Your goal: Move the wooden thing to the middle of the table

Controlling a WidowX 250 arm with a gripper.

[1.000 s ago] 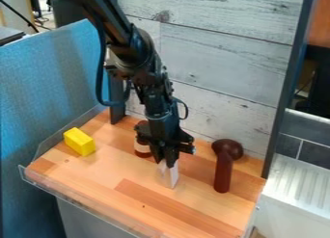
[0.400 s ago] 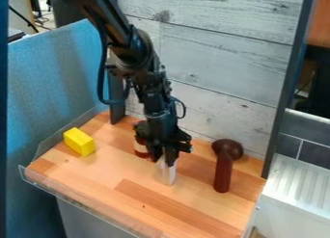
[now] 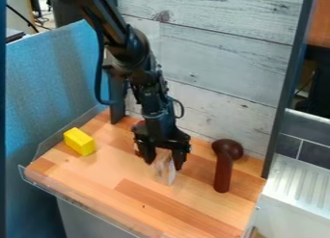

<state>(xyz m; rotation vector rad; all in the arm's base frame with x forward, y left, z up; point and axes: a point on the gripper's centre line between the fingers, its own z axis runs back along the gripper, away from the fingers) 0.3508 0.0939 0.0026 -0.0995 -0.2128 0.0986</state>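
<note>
Pincer [image 3: 163,164] spread apart; wooden thing [image 3: 223,172] smooth, brown, bulbous-headed; boxy yellow block [image 3: 79,141]; wood-grained tabletop [image 3: 106,177].

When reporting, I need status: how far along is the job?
Looks done: nothing; the dark brown, round-headed wooden piece sits right of centre on the wooden table. In hand: nothing; the black gripper is open at a clear piece. Left: likely centring the wooden piece.

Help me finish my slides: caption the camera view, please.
Open black gripper at a pale object, between a yellow block and a dark brown mallet-shaped piece.
</note>
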